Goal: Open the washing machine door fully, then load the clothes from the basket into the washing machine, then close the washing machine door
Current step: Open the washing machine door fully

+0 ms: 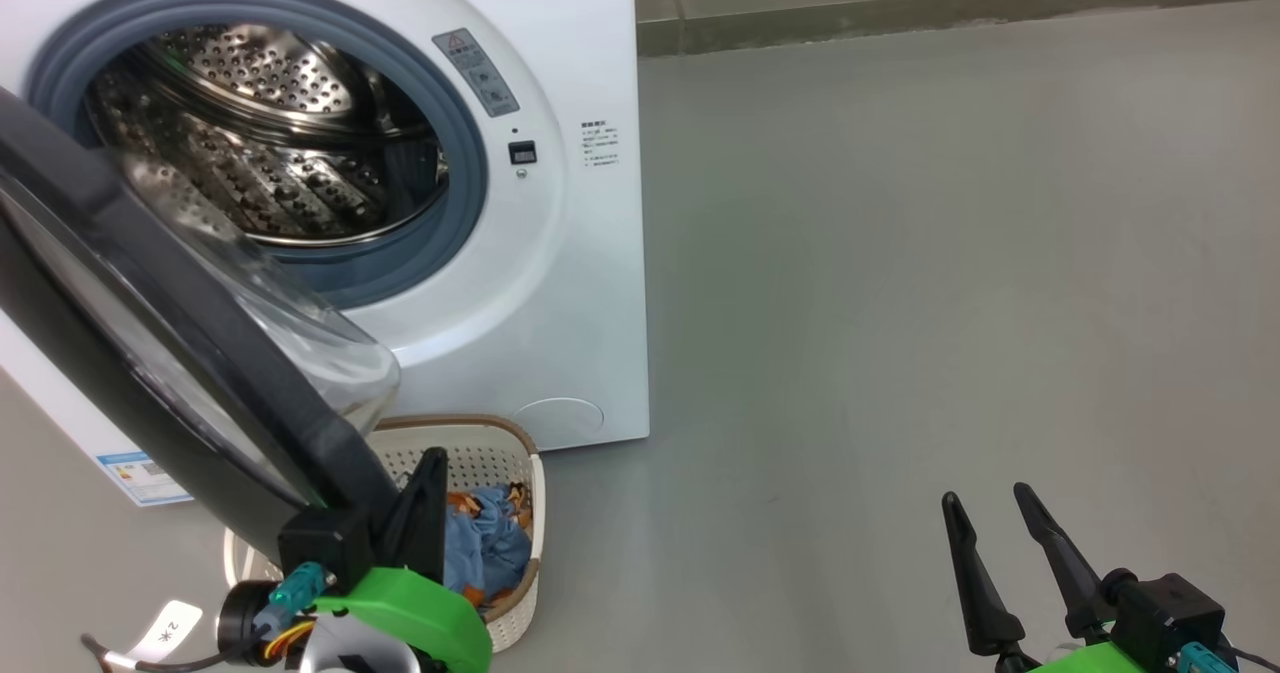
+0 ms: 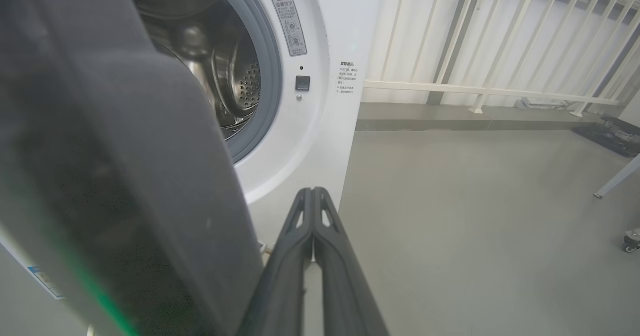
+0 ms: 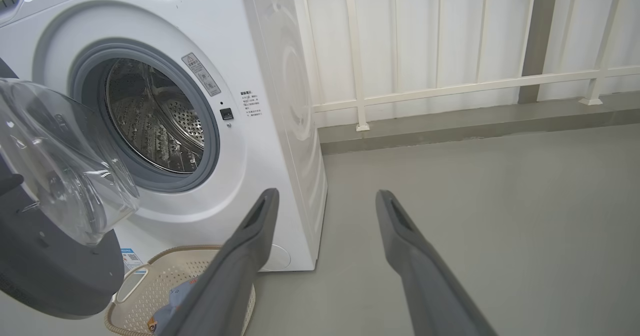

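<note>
My left claw (image 2: pixel 312 196) is pinched shut (nothing in it) beside the open washing machine door (image 1: pixel 150 353) at 8 o'clock. My right claw (image 1: pixel 985 495) gapes empty at 5 o'clock. I see the clothes (image 1: pixel 490 543) lying in the basket (image 1: pixel 470 421) at 7 o'clock.

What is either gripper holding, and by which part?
Nothing: the left gripper is shut empty beside the door rim; the right gripper is open, empty.
</note>
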{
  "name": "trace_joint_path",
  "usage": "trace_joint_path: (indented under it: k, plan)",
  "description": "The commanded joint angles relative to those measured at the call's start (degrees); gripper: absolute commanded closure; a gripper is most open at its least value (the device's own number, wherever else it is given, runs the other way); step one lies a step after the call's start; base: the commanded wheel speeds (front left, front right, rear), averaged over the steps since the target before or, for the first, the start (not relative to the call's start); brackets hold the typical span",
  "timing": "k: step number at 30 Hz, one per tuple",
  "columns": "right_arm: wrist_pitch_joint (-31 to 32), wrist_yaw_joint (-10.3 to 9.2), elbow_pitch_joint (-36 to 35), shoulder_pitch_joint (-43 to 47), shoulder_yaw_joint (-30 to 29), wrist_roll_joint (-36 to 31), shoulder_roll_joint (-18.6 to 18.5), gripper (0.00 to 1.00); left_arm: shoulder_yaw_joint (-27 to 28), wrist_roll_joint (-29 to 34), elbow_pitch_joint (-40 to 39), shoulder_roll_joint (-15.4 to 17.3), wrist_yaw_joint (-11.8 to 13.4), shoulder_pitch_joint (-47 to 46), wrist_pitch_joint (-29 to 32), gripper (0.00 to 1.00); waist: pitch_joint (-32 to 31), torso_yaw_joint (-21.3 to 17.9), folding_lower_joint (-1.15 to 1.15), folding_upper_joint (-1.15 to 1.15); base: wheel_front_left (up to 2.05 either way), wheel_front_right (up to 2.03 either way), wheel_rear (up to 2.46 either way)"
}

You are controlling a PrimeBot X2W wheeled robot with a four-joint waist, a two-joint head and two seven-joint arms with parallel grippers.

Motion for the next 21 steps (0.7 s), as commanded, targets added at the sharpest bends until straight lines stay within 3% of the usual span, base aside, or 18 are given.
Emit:
trace_joint_path:
  k: [1,21]
  plan:
    - [-0.62,0.09,-1.20,-2.17,1.54,0.53,-0.44,0.00,2.26,-0.36,-0.99,1.12,0.40,-2.69,-0.74,1.00,-0.10,0.25,0.00,0.00,0.00,0.00,0.00]
    - [-0.99,0.09,-0.73,-1.32,2.40,1.58,-0.44,0.00,2.03,-1.31,-1.91,2.32,1.07,-0.47,-0.82,1.00,-1.65,8.78,0.00,0.00,0.00,0.00,0.00]
